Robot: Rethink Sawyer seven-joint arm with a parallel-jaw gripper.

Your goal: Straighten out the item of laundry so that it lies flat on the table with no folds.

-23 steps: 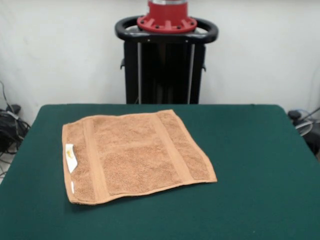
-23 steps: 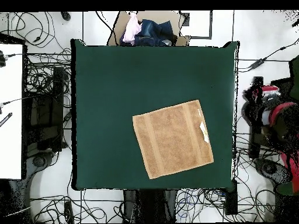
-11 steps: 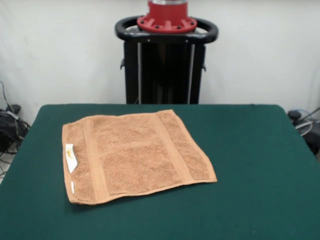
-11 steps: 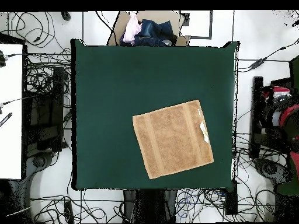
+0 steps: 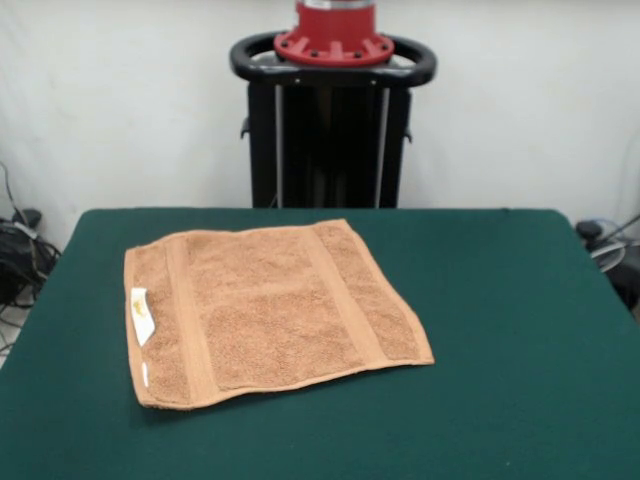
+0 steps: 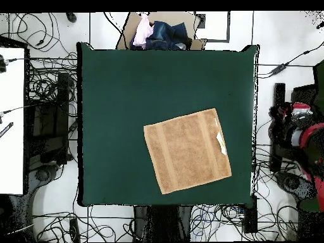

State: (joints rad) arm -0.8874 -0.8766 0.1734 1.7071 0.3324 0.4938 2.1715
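Nothing moved, towel [image 5: 270, 312] flat on table [image 5: 500, 350], arm unseen

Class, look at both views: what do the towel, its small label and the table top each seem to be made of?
Towel: looped terry cloth, probably cotton, with a nubby matte pile and two flatter woven bands.
Label: smooth white tag, apparently woven or printed fabric.
Table: dark green, matte and felt-like, showing no shine.
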